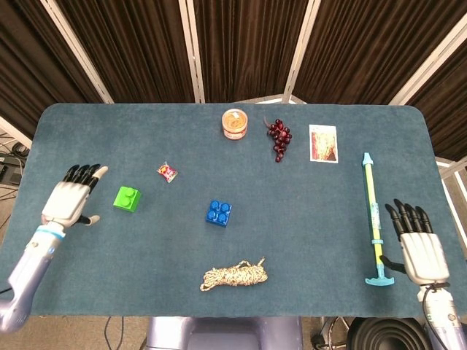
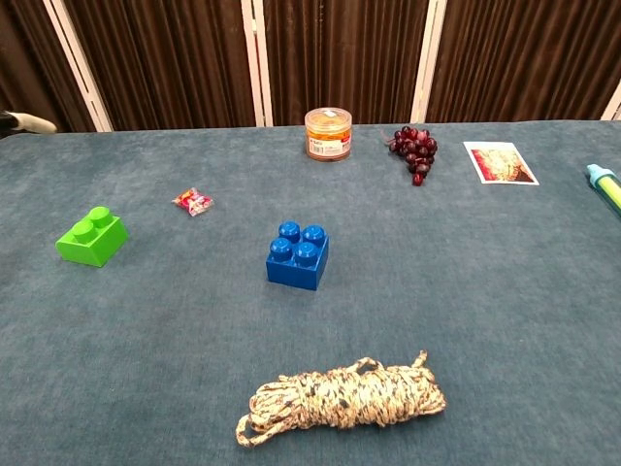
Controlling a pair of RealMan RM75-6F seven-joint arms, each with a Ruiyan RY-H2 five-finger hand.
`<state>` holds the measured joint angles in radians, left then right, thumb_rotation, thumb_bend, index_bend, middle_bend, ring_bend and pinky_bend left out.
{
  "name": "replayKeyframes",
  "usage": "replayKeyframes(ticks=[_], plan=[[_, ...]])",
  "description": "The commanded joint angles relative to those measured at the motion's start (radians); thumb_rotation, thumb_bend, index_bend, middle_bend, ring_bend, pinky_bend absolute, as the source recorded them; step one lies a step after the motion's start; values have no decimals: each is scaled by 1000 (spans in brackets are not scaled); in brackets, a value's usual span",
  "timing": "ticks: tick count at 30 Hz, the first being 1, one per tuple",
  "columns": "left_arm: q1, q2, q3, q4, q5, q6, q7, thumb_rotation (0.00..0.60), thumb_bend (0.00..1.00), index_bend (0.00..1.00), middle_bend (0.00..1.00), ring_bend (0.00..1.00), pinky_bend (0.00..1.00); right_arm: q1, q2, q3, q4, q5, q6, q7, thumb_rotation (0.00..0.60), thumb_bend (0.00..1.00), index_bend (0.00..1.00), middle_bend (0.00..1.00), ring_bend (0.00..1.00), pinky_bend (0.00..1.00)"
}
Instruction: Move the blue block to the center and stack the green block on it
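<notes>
Blue block (image 1: 218,213) sits near the middle of the teal table (image 1: 131,262), well apart from both hands. The left hand (image 1: 69,201) hovers with fingers (image 1: 82,173) spread and empty; the green block (image 1: 127,197) lies just beyond its fingertips, apart from them. The right hand (image 1: 417,248) is also spread and empty, with a green-and-teal pump (image 1: 373,214) just beside its fingers (image 1: 406,216).
</notes>
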<state>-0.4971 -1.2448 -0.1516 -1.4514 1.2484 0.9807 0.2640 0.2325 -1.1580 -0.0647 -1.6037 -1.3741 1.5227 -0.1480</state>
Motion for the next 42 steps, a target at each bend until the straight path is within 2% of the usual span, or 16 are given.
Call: replayKeyframes(ticks=[1,7,13,20,24,26,28,31,37,42], plan=[[-81,-124,16,195,22,-75,27,600,0,0,14,0,2,-12,7,18,5,10,-4,21,600,0,0,0,0,0],[-144,-207,51,368,75,-188,-97,600,0,0,56,4,35,-21,8,52,8,34,-29,14,600,0,0,0,0,0],[-183,-263,66,466,99,-247,-174,600,0,16,102,62,105,-24,-1,66,5,51,-63,-5,600,0,0,0,0,0],[-206,-298,89,543,164,-240,-317,600,2,79,184,162,173,-28,-12,85,14,58,-86,-28,600,0,0,0,0,0],[-208,-300,100,559,188,-219,-360,600,11,148,249,253,256,-30,-13,93,16,62,-102,-27,600,0,0,0,0,0],[-209,-299,105,562,196,-212,-373,600,27,224,306,304,295,-30,-13,95,17,60,-109,-26,600,0,0,0,0,0],[-208,-299,107,561,202,-203,-389,600,68,371,411,393,353,-31,-13,97,17,56,-113,-26,600,0,0,0,0,0],[-204,-300,111,562,215,-172,-411,600,99,488,491,463,398,-34,-14,101,17,52,-116,-27,600,0,0,0,0,0],[-202,-252,98,482,237,-97,-436,600,104,509,503,474,409,-39,-11,109,16,50,-128,-23,600,0,0,0,0,0],[-223,-178,54,303,232,-52,-396,600,104,511,505,476,411,-42,-8,115,12,47,-135,-17,600,0,0,0,0,0]])
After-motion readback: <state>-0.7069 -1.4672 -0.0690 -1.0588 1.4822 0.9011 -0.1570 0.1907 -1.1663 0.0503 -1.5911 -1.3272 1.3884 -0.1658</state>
